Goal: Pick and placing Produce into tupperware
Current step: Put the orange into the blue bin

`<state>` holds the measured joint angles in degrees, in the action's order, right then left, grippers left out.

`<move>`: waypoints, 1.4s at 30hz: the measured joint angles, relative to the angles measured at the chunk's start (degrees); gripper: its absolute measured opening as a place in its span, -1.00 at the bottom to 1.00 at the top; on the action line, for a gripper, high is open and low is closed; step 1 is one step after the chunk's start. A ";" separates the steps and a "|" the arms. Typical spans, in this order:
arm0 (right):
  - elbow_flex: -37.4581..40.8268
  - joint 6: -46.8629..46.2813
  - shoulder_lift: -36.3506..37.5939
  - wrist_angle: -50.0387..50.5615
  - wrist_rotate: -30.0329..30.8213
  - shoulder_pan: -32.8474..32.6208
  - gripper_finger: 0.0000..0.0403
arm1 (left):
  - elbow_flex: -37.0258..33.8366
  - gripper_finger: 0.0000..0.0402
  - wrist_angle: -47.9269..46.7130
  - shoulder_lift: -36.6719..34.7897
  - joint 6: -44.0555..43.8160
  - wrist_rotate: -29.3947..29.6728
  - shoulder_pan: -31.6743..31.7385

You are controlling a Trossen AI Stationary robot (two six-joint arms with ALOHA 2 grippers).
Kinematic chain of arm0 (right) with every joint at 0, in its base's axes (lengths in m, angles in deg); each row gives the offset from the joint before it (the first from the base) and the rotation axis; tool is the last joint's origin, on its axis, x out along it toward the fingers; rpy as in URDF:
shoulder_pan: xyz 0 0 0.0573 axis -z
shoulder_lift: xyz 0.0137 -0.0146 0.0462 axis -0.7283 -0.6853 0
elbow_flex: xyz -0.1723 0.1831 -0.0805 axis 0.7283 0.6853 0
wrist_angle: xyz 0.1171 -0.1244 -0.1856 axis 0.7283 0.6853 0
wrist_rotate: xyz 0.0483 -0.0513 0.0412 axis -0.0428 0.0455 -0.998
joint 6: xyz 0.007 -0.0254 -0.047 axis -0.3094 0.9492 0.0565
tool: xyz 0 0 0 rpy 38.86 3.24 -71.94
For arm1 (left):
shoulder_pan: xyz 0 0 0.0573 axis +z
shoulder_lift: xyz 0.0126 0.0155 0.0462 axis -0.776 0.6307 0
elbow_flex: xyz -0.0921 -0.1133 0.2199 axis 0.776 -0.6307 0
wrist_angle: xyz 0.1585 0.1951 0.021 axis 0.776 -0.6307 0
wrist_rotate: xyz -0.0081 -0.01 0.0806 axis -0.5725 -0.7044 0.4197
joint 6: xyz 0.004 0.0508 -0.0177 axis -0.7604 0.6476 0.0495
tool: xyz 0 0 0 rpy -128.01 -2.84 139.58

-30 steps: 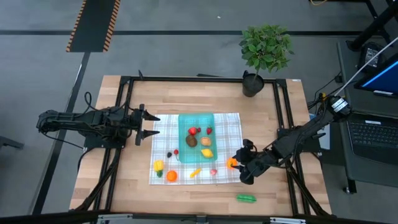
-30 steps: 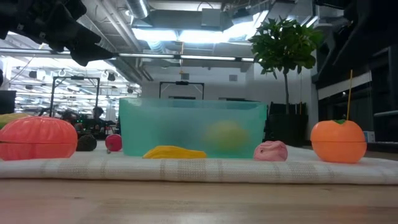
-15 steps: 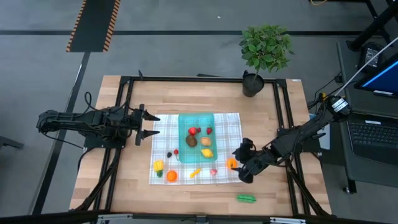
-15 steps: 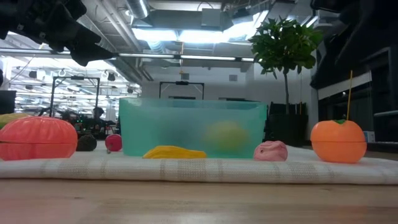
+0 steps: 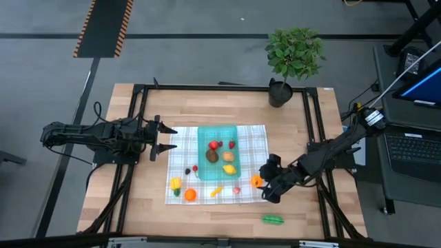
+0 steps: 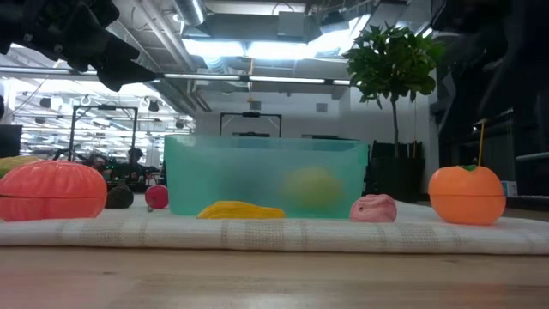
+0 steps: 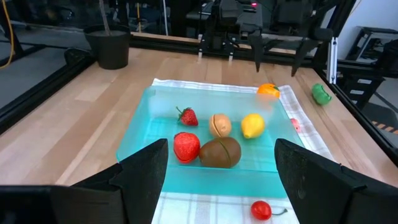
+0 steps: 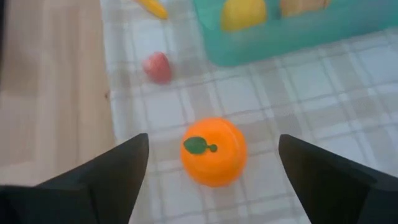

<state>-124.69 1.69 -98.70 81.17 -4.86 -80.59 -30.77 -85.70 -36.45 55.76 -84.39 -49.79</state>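
Wooden tabletop (image 5: 227, 110) carries a checked cloth (image 5: 255, 138), and nearest the front edge a green vegetable (image 5: 273, 220) lies on the bare wood, off the cloth. On the cloth's front strip sit a red-orange pumpkin (image 5: 189, 195), a yellow piece (image 5: 176, 183), a small yellow banana-like piece (image 5: 216, 191) and a pink piece (image 5: 236, 189). At the cloth's front right corner sits the orange (image 5: 256, 181); the right end effector (image 5: 267, 180) hangs over it with its fingers spread wide on either side, holding nothing. In the right wrist view the orange (image 8: 213, 151) rests on the cloth between the two fingers, touching neither.

Farther back, a cherry (image 5: 195, 168) and a dark piece (image 5: 187, 171) lie just left of the tub (image 5: 204, 131). The teal tub stands in the middle of the cloth and holds a lemon (image 5: 229, 169), a brown kiwi (image 5: 212, 156), a tan nut (image 5: 227, 156), a red tomato (image 5: 213, 145) and a strawberry (image 5: 231, 145).

At the cloth's left edge the left end effector (image 5: 167, 138) waits above the tabletop, its fingers parted and empty, pointing toward the tub. A potted plant (image 5: 293, 58) stands at the back right.
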 joint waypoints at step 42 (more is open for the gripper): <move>0.00 -0.10 -13.61 -5.80 -4.25 2.56 0.75 | 0.00 0.43 0.00 0.00 -0.01 0.00 -0.02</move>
<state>-124.69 1.59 -112.31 75.37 -9.11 -78.03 -30.77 -85.70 -36.45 55.74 -84.39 -49.81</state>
